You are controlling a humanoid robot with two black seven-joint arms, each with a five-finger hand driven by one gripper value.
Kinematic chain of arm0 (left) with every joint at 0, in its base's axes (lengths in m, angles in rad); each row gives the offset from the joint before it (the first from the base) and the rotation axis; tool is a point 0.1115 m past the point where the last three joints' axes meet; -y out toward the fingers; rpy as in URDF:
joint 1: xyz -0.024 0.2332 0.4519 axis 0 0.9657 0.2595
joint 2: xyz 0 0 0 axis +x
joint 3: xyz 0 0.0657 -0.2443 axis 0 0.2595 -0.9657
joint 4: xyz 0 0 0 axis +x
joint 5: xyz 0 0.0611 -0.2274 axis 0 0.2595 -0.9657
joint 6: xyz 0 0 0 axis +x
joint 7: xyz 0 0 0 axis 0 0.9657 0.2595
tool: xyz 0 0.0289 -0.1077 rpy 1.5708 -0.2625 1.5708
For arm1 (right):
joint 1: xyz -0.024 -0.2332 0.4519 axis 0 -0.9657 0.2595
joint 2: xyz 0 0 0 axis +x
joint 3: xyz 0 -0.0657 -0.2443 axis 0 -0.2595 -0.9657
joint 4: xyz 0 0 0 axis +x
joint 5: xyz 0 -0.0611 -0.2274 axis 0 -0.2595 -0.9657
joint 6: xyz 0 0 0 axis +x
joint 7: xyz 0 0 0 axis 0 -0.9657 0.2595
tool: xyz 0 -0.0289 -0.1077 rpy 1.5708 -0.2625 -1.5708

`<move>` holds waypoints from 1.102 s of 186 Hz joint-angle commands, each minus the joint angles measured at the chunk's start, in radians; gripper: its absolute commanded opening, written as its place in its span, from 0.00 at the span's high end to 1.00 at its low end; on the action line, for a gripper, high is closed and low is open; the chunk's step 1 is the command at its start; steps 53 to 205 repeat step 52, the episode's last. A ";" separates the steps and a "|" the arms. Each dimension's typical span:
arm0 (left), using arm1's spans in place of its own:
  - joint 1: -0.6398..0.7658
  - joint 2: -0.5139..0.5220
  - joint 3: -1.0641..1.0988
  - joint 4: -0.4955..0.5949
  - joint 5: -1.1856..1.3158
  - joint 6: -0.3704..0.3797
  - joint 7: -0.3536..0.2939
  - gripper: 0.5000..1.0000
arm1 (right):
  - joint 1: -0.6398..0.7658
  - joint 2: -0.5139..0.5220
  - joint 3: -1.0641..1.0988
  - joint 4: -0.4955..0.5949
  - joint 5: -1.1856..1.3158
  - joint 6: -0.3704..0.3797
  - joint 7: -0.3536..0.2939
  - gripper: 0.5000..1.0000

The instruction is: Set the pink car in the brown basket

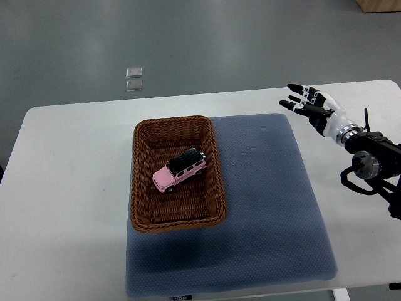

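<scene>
One pink car (179, 170) sits inside the brown basket (141, 188), roughly centred, tilted diagonally. Right hand (315, 108) hovers off the blue mat (269, 200), fingers spread, holding nothing. Likely risk: arm swinging low clips the basket rim, shifting it.

The right arm (376, 166) runs off the picture's right edge beyond the brown basket (178, 172), so nothing past its black wrist joint shows. The grey mat (263, 200) under the basket is hidden where the basket sits on it. A small label (180, 298) on the mat's front edge, below the basket, is cut by the bottom edge and too small to read. A wooden thing (379, 5) far up and right of the basket is cropped by the corner.
</scene>
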 commanded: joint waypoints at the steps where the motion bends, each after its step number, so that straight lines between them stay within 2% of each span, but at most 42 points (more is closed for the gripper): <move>1: -0.001 0.000 -0.001 0.003 -0.001 0.000 -0.001 0.00 | -0.001 -0.002 0.003 0.000 0.005 -0.004 0.004 0.17; 205: -0.001 0.000 -0.001 0.000 -0.001 0.000 -0.001 0.00 | -0.004 0.002 0.003 0.000 0.005 0.002 0.005 0.17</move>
